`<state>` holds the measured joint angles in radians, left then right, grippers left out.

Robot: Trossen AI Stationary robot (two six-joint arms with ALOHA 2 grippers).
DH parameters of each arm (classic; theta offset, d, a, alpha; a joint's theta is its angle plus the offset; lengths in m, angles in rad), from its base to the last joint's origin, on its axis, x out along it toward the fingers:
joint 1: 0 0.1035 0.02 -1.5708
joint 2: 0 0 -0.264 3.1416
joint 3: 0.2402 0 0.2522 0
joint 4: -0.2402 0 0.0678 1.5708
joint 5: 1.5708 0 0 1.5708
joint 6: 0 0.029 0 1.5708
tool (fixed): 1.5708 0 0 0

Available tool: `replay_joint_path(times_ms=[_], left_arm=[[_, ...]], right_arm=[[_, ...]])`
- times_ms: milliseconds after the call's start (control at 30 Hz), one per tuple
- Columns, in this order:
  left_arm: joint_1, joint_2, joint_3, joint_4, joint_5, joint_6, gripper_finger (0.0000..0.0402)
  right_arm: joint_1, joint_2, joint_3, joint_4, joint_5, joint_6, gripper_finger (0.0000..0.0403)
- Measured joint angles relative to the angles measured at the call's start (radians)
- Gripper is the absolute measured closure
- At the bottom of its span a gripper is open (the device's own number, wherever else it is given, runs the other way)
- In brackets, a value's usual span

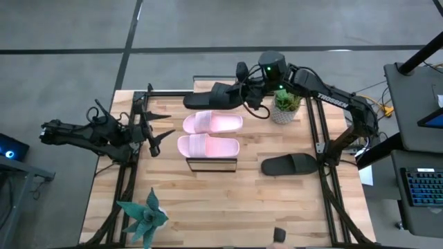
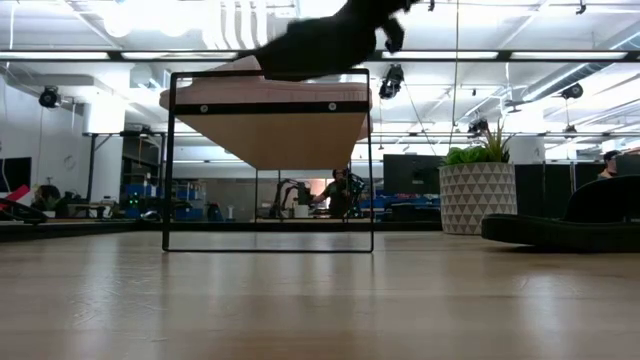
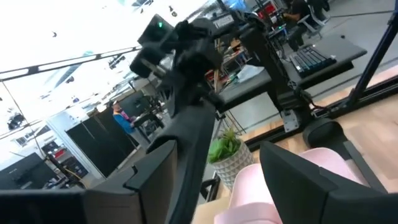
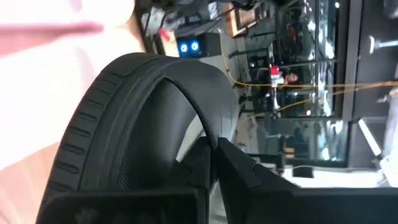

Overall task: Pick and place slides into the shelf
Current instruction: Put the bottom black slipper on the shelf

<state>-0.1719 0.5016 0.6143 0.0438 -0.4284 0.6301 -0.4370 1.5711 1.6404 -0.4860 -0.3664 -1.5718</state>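
Two light pink slides [image 1: 211, 134] lie side by side on the shelf [image 1: 211, 165], a wood-topped rack with a black frame [image 2: 268, 165] standing mid-table. My right gripper [image 1: 246, 92] is shut on one black slide [image 1: 213, 96], held in the air over the shelf's far edge; in the low view this black slide [image 2: 322, 40] hovers above the plank. The other black slide [image 1: 289, 164] rests sole-down on the table right of the shelf. My left gripper [image 1: 163, 128] waits open at the table's left side, touching nothing. My right gripper holds the black slide by its end nearest the table's right [image 1: 237, 93], coming slanted down from the right, along the slide's length. In the wrist view one finger [image 4: 239, 171] lies against the curved black edge [image 4: 205, 118]. The slide is lifted clear, tilted with its gripped end higher.
A potted plant in a patterned white pot [image 1: 284, 108] stands just right of my right gripper. A second green plant [image 1: 144, 216] sits near the table's near left corner. Bare wood lies in front of the shelf [image 1: 228, 207]. People show in the room behind.
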Motion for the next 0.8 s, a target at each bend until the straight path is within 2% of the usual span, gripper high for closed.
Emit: replay_joint_path(times_ms=[167,300,400,800], left_arm=[[0.0,-0.028,-0.014,0.001,0.0,-0.015,0.0187],[0.0,-0.049,-0.025,0.001,-0.005,-0.023,0.0187],[0.0,-0.063,-0.035,0.011,-0.007,-0.024,0.0187],[0.0,-0.044,-0.054,0.052,-0.007,-0.022,0.0187]], right_arm=[[-0.076,0.0,-0.088,0.06,-0.002,-0.152,0.0392],[-0.144,0.0,-0.125,0.086,-0.103,-0.168,0.0392],[-0.176,0.0,-0.137,0.087,-0.136,-0.172,0.0392],[-0.19,0.116,-0.145,0.108,-0.129,-0.238,0.0392]])
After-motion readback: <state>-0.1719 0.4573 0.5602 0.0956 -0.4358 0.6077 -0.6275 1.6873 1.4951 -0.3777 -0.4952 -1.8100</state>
